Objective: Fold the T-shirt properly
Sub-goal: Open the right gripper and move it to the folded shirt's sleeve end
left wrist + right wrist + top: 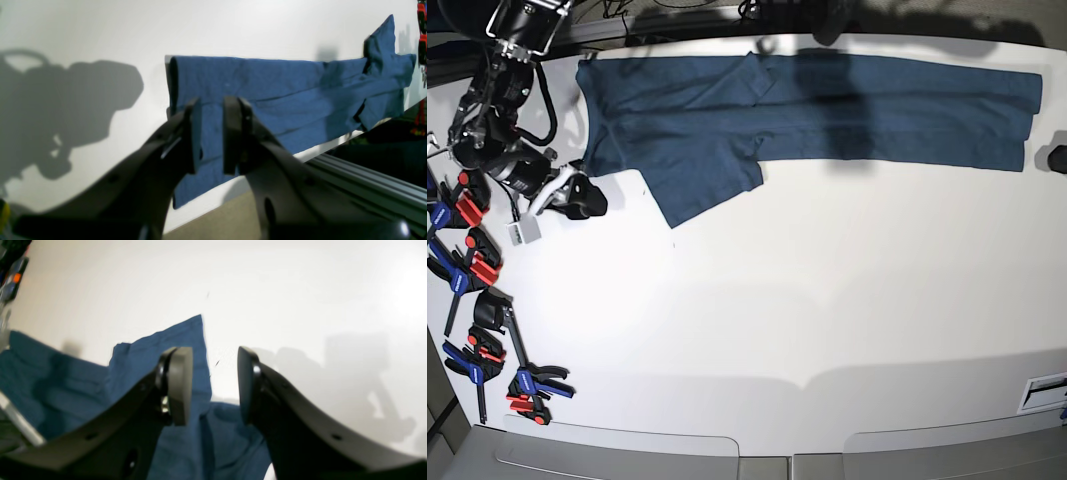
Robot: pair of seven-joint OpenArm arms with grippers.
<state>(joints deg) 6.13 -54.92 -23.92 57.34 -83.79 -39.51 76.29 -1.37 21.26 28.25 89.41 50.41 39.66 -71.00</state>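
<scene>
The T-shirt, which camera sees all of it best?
The base view: the whole T-shirt lies stretched along the table's far edge. The left wrist view shows it lengthwise behind the fingers; the right wrist view shows only one blurry part.

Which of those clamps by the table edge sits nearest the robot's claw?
The topmost red-and-blue clamp, just under the right gripper; the other clamps lie farther down the edge.

1 T-shirt [827,110], 2 hands, several clamps [472,270], 1 table [827,320]
</scene>
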